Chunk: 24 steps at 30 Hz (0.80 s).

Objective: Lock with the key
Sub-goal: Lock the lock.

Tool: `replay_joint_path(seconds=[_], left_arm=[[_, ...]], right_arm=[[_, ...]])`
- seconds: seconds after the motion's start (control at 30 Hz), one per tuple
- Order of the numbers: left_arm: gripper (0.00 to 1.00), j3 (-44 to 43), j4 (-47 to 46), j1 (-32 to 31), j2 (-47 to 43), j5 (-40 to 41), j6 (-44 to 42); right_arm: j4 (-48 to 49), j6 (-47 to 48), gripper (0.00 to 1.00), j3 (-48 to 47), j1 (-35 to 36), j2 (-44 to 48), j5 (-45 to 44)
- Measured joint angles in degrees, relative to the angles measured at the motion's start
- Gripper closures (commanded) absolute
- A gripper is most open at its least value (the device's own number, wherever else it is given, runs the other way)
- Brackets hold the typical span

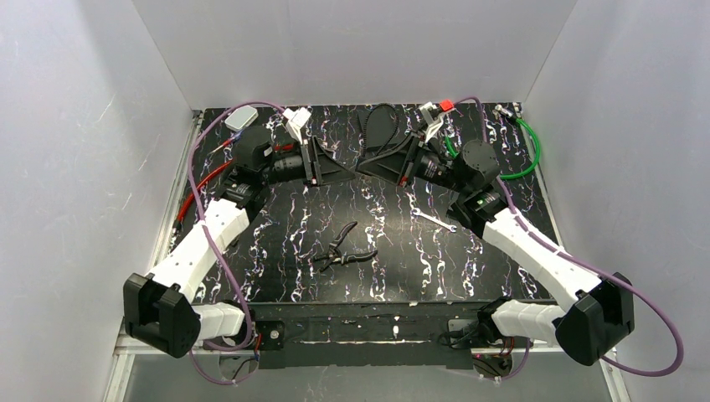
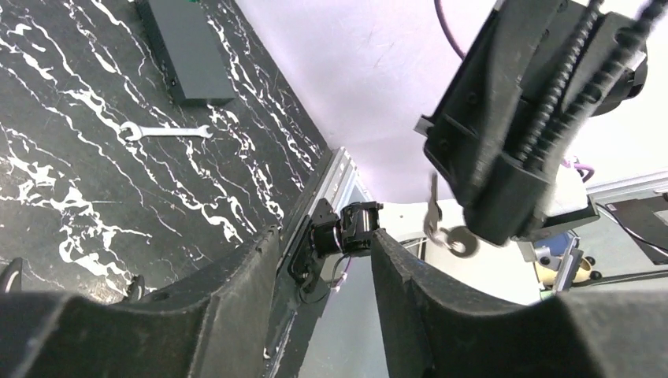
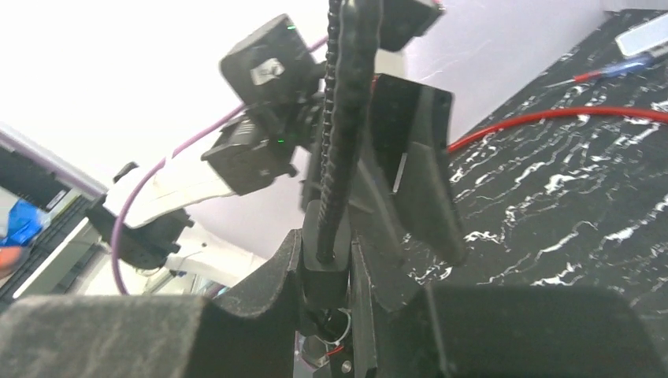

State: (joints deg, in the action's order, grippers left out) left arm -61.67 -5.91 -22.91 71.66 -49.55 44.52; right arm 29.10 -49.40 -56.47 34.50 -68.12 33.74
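Note:
My right gripper (image 1: 368,165) is shut on the black body of a cable lock (image 3: 324,268), held above the back middle of the table. The lock's black cable (image 3: 343,118) rises from the body, and its loop (image 1: 381,126) shows in the top view. In the left wrist view a key (image 2: 432,209) on a ring (image 2: 461,241) hangs below the right gripper. My left gripper (image 1: 347,172) faces the right one from the left, a short way off. Its fingers (image 2: 236,283) are spread apart with nothing between them.
Black pliers (image 1: 342,249) lie mid-table and a small wrench (image 1: 435,220) lies to their right. A green cable (image 1: 532,146) curls at the back right. A red cable (image 1: 188,193) runs along the left edge. A grey box (image 2: 189,51) sits beyond the wrench (image 2: 165,131).

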Motion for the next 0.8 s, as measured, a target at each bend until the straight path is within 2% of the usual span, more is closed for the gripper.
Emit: replay_joint_path(seconds=[0.13, 0.43, 0.57, 0.7, 0.8], left_arm=[[0.64, 2.4, -7.4, 1.0, 0.1, -2.6, 5.0], [0.64, 5.1, -20.2, 0.0, -4.9, -7.9, 8.7], [0.65, 5.1, -22.9, -0.9, -5.8, -8.1, 9.1], [0.72, 5.0, -23.7, -1.4, -5.1, -6.8, 9.1], [0.72, 5.0, -24.0, -1.8, -4.2, -5.2, 9.3]], right_arm=[[1.8, -0.2, 0.99, 0.0, 0.2, 0.7, 1.3], [1.9, 0.1, 0.99, 0.0, 0.2, 0.6, -0.2], [0.9, 0.1, 0.99, 0.0, 0.2, -0.1, -0.9], [0.2, 0.1, 0.99, -0.4, 0.2, -1.0, -1.4], [-0.3, 0.2, 0.99, -1.0, 0.2, -1.5, -1.8]])
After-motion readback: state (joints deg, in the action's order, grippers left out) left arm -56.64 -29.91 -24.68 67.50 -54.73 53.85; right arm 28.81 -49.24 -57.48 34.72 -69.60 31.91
